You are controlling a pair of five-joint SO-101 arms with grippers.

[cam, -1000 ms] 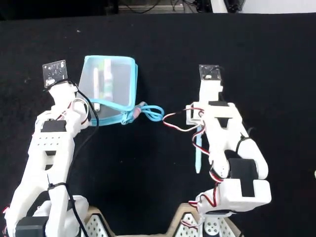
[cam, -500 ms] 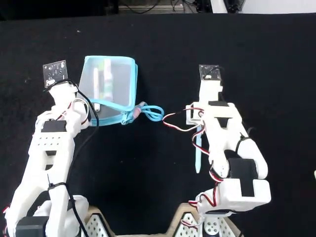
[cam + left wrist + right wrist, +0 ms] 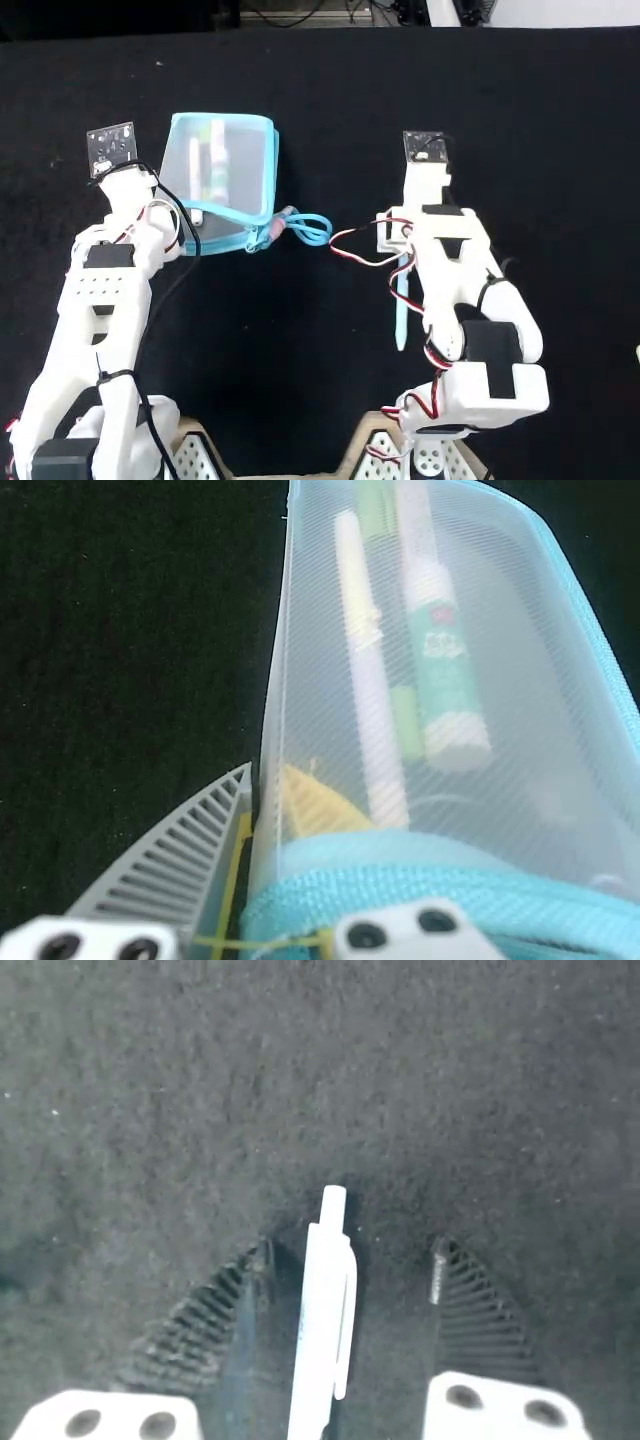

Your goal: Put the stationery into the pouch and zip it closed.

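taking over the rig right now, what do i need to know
The left gripper looks shut on the pouch at its edge by the zip.
The right gripper is open, low over the loose pen on the mat, with a finger on each side and not touching it.
Done: a white pen and a green tube lie inside the pouch.
Left: grip the loose pen, carry it across to the pouch, put it in, then zip it closed. I cannot tell how far the zip is open.
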